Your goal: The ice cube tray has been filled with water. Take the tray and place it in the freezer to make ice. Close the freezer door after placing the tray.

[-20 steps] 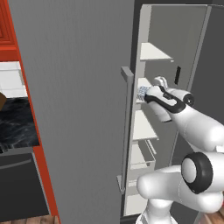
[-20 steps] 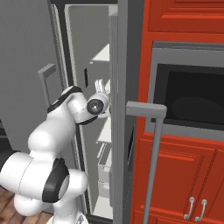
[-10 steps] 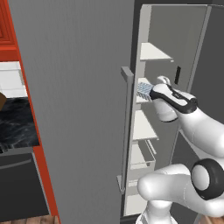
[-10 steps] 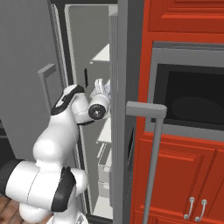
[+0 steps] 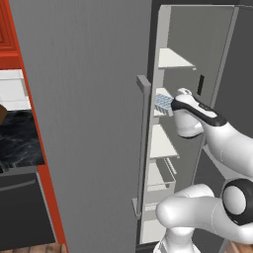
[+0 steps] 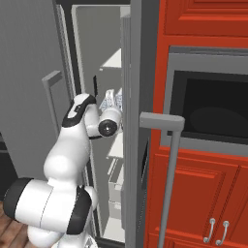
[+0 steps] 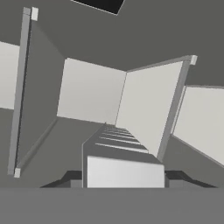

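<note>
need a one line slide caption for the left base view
Gripper shut on the ice cube tray, holding it over a white shelf inside the open freezer.

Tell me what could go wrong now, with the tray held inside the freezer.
1. The tray, in the shut gripper above a white shelf, seems tilted in the right base view; its water could spill.
2. The arm reaches in between the open freezer door and the other door; its elbow may bump a door edge on the way out.
</note>
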